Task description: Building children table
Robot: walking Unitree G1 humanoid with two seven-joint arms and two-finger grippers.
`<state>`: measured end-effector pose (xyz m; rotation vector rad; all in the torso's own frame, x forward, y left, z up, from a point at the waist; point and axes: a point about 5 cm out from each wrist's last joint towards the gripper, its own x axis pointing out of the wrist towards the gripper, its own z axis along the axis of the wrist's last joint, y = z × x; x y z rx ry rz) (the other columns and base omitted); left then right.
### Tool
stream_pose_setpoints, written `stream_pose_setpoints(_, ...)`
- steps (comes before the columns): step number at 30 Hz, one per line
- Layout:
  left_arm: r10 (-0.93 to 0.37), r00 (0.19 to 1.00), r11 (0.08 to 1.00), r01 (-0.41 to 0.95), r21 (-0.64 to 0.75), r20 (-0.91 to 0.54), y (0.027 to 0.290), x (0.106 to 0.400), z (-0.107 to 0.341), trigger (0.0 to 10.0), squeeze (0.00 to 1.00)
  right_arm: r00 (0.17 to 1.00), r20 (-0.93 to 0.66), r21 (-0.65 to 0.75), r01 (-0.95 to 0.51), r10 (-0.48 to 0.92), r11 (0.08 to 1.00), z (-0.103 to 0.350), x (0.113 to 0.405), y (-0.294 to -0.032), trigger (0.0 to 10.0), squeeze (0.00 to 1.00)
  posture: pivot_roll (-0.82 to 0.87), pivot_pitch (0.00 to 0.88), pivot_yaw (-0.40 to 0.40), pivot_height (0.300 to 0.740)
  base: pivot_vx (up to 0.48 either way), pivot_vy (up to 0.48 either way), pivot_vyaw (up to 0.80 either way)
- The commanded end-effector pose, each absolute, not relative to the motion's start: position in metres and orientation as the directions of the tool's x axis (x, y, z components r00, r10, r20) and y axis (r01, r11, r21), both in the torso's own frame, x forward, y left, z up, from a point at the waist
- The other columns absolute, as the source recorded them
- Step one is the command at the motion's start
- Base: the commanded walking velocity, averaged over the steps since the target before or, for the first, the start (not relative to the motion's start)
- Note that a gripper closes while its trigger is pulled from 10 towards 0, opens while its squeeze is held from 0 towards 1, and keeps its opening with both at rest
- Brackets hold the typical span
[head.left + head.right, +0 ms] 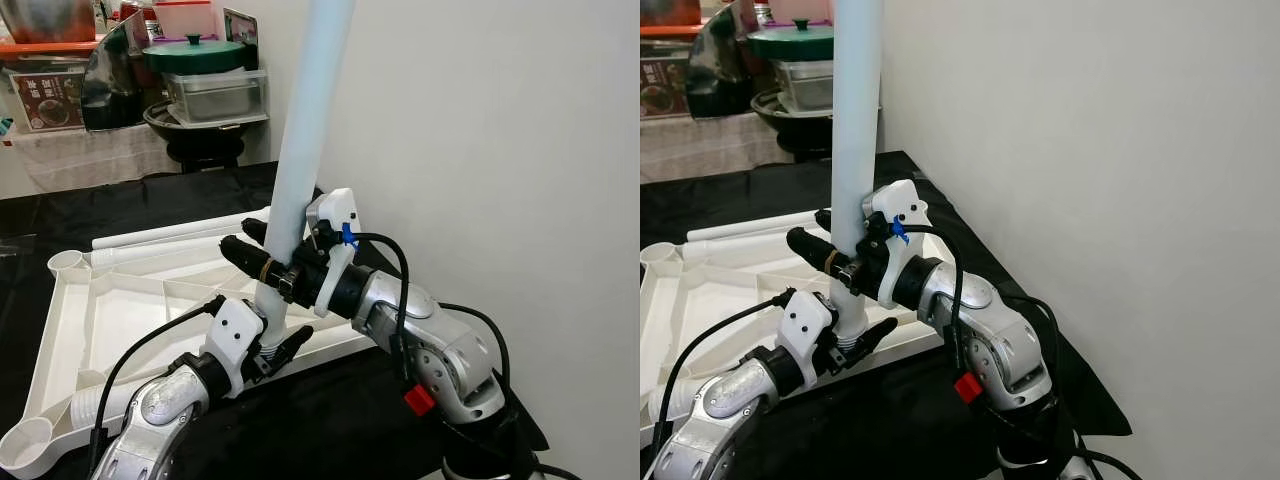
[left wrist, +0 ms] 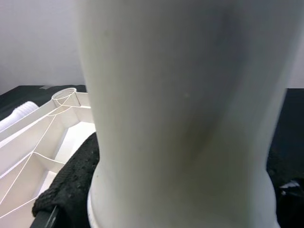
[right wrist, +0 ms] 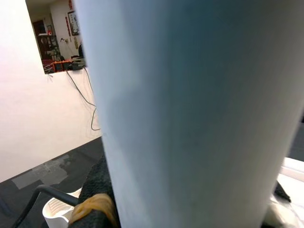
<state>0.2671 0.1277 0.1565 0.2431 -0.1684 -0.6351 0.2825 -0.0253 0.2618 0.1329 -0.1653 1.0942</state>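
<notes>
Leg (image 1: pixel 305 140) upright in the air, wall (image 1: pixel 500 150) close right.

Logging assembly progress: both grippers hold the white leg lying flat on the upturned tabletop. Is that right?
Not quite. The leg is held upright in the air, not flat, as the left eye view shows. The right gripper grips it above the left gripper.

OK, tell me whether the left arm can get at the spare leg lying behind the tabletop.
Probably not right now. The left pincer is shut on the upright leg at its base, and that leg and the right pincer stand between it and the spare leg beyond the tabletop.
</notes>
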Motion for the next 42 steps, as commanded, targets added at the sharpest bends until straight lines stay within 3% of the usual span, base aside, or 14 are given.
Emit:
stream_pose_setpoints(1,-0.574,0.816,0.797,0.54,0.272,0.062,0.132,0.27,0.152,0.0,0.0,0.427,0.206,0.042,-0.903,0.881,0.428,0.263,0.28,-0.023,10.0,0.0,0.05,0.0,-0.043,0.74,0.0,0.0,0.0)
stream_pose_setpoints(4,-0.576,0.815,0.797,0.542,0.266,0.065,0.133,0.27,0.153,1.1,0.0,0.421,0.211,0.056,-0.906,0.882,0.42,0.262,0.28,-0.024,10.0,0.0,0.06,0.0,-0.046,0.74,0.0,0.0,0.0)
stream_pose_setpoints(5,-0.58,0.812,0.794,0.545,0.268,0.068,0.133,0.27,0.154,3.5,0.0,0.419,0.214,0.066,-0.907,0.882,0.415,0.261,0.28,-0.025,10.0,0.0,0.06,0.0,-0.046,0.74,0.0,0.0,0.0)
stream_pose_setpoints(6,-0.587,0.807,0.788,0.549,0.277,0.071,0.133,0.269,0.156,10.0,0.0,0.419,0.218,0.073,-0.908,0.882,0.413,0.261,0.28,-0.026,10.0,0.21,0.06,0.0,-0.046,0.74,0.0,0.0,0.0)
stream_pose_setpoints(7,-0.587,0.807,0.788,0.549,0.277,0.071,0.133,0.269,0.156,10.0,0.0,0.419,0.218,0.073,-0.908,0.882,0.413,0.261,0.28,-0.026,10.0,0.21,0.06,0.0,-0.046,0.74,0.0,0.0,0.0)
stream_pose_setpoints(8,-0.593,0.802,0.783,0.555,0.282,0.07,0.133,0.269,0.157,10.0,0.0,0.415,0.229,0.092,-0.91,0.881,0.405,0.261,0.281,-0.027,10.0,0.96,0.06,0.0,-0.046,0.74,0.0,0.0,0.0)
stream_pose_setpoints(9,-0.598,0.798,0.778,0.558,0.289,0.071,0.133,0.268,0.158,10.0,0.0,0.414,0.234,0.103,-0.91,0.88,0.401,0.261,0.281,-0.028,10.0,1.0,0.06,0.0,-0.049,0.74,0.0,0.0,0.0)
stream_pose_setpoints(17,-0.642,0.764,0.744,0.601,0.29,0.065,0.136,0.264,0.162,10.0,0.0,0.286,0.259,0.021,-0.957,0.923,0.291,0.259,0.276,-0.036,10.0,1.0,0.07,0.0,-0.05,0.74,0.0,0.0,0.0)
stream_pose_setpoints(18,-0.66,0.749,0.729,0.619,0.292,0.058,0.135,0.261,0.161,10.0,0.0,0.238,0.25,-0.003,-0.969,0.939,0.247,0.257,0.272,-0.037,10.0,0.25,0.07,0.0,-0.054,0.74,0.0,0.0,0.0)
stream_pose_setpoints(19,-0.682,0.73,0.709,0.642,0.293,0.05,0.133,0.257,0.161,10.0,0.0,0.209,0.243,-0.019,-0.975,0.947,0.221,0.256,0.268,-0.038,10.0,0.0,0.07,0.0,-0.054,0.74,0.0,0.0,0.0)
stream_pose_setpoints(25,-0.745,0.666,0.648,0.712,0.271,0.032,0.125,0.245,0.161,10.0,0.0,0.196,0.188,-0.07,-0.975,0.962,0.212,0.246,0.27,-0.041,10.0,0.0,0.08,0.0,-0.056,0.74,0.0,0.0,0.0)
stream_pose_setpoints(29,-0.863,0.498,0.465,0.847,0.257,-0.082,0.114,0.215,0.144,10.0,0.0,0.141,0.174,-0.081,-0.984,0.975,0.157,0.242,0.267,-0.041,10.0,0.0,0.08,0.0,-0.057,0.74,0.0,0.0,0.0)
stream_pose_setpoints(32,-0.863,0.498,0.465,0.847,0.257,-0.082,0.114,0.215,0.144,10.0,0.0,0.141,0.174,-0.081,-0.984,0.975,0.157,0.242,0.267,-0.041,10.0,0.0,0.08,0.0,-0.057,0.74,0.0,0.0,0.0)
stream_pose_setpoints(42,-0.876,0.454,0.408,0.877,0.253,-0.161,0.135,0.21,0.146,10.0,0.0,-0.1,0.192,-0.052,-0.994,0.976,-0.091,0.245,0.254,-0.062,10.0,0.0,0.08,0.0,-0.061,0.74,0.0,0.0,0.0)
